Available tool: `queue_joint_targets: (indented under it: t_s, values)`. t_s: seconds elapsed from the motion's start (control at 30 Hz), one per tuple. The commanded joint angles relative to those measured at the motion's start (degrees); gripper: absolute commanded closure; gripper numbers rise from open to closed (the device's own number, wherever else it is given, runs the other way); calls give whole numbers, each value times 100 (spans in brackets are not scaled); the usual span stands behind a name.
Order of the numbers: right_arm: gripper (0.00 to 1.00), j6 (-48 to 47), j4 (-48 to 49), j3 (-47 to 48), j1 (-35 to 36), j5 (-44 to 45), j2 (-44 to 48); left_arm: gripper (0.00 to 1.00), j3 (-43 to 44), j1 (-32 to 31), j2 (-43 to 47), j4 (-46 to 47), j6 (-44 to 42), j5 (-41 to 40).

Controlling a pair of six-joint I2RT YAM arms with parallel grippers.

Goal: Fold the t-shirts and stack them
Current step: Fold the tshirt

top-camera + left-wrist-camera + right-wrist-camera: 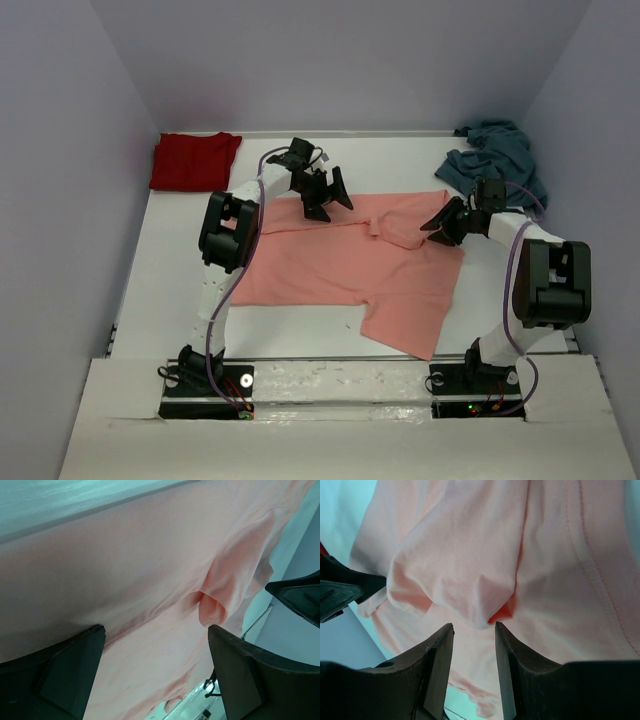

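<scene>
The salmon-pink t-shirt [340, 265] lies spread across the middle of the table, with a flap folded over near its back right corner [405, 225]. My left gripper [328, 195] is wide open and empty over the shirt's back edge; its wrist view shows the pink cloth [125, 565] below the gripper [156, 628]. My right gripper [440, 224] is open at the folded flap. In its wrist view the gripper [473, 626] sits just short of the bunched fold [465, 565], with nothing between the jaws. The dark red t-shirt [195, 160] lies folded at the back left. The teal-blue t-shirt [497, 160] is crumpled at the back right.
Light walls close the table on the left, back and right. The arm bases stand at the near edge [340, 385]. Bare white table shows left of the pink shirt [180, 260] and in front of it [290, 330].
</scene>
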State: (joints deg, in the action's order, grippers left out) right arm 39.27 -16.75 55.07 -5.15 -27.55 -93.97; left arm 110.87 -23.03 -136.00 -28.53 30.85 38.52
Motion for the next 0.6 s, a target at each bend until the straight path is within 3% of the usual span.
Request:
queue_joint_targets:
  t_s: [0.0,0.57]
  values:
    - [55,-42,-30,-93,49,74,187,1,84,79,-49,-91,-167,-108]
    - [56,195,489,-348,102,-40,-103,1,66,114,-40,-117,-176,-126]
